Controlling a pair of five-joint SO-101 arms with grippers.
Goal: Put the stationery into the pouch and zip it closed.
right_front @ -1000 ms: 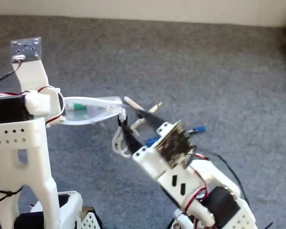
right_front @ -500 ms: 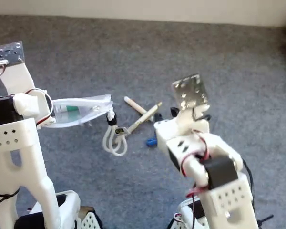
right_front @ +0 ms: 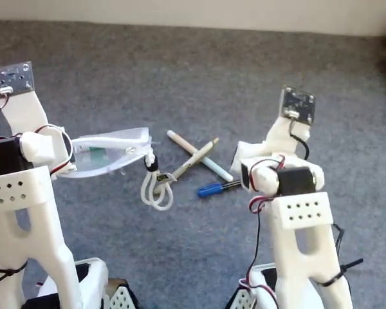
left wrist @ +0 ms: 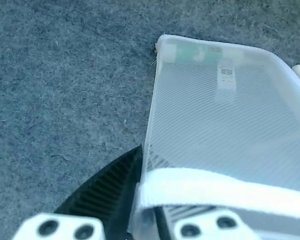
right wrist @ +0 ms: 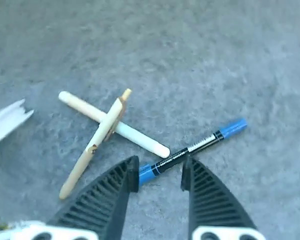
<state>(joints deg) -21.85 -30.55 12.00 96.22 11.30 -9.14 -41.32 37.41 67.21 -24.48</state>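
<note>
A clear zip pouch (right_front: 109, 153) with a green item inside lies at the left, a white cord loop (right_front: 156, 190) hanging from its end. My left gripper (left wrist: 145, 200) is shut on the edge of the pouch (left wrist: 225, 115). A white pen (right_front: 199, 156) and a beige pen (right_front: 193, 161) lie crossed on the carpet, with a blue pen (right_front: 215, 188) just beside them. My right gripper (right wrist: 160, 172) hangs open low over the blue pen (right wrist: 190, 149), which runs across from one finger to the other. The white pen (right wrist: 115, 126) and beige pen (right wrist: 97, 140) lie just beyond.
Everything rests on grey carpet (right_front: 199, 77). A pale wall edge runs along the far side. A corner of the pouch (right wrist: 7, 120) shows in the right wrist view. Both arm bases stand at the near edge.
My right arm has pulled back from the pouch's cord end and swung right, coming down over the blue pen. The pouch and left arm shifted slightly left.
</note>
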